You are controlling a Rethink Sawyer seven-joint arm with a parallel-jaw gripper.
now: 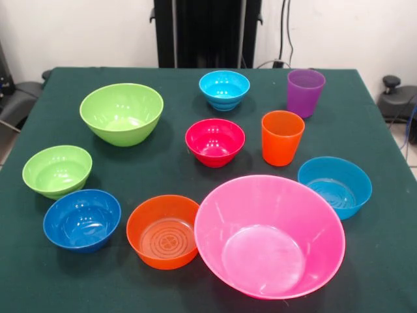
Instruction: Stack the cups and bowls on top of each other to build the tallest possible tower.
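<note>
All pieces stand apart and upright on the green table; nothing is stacked. A purple cup stands at the far right, with an orange cup just in front of it. The huge pink bowl fills the near right. A large lime green bowl sits at the far left and a smaller lime green bowl nearer on the left. A magenta-red bowl is in the middle. Also present are a cyan bowl, an orange bowl, a dark blue bowl and a blue bowl. No gripper shows.
The black pedestal rises behind the table's far edge. Dark equipment sits off the table at the left and right sides.
</note>
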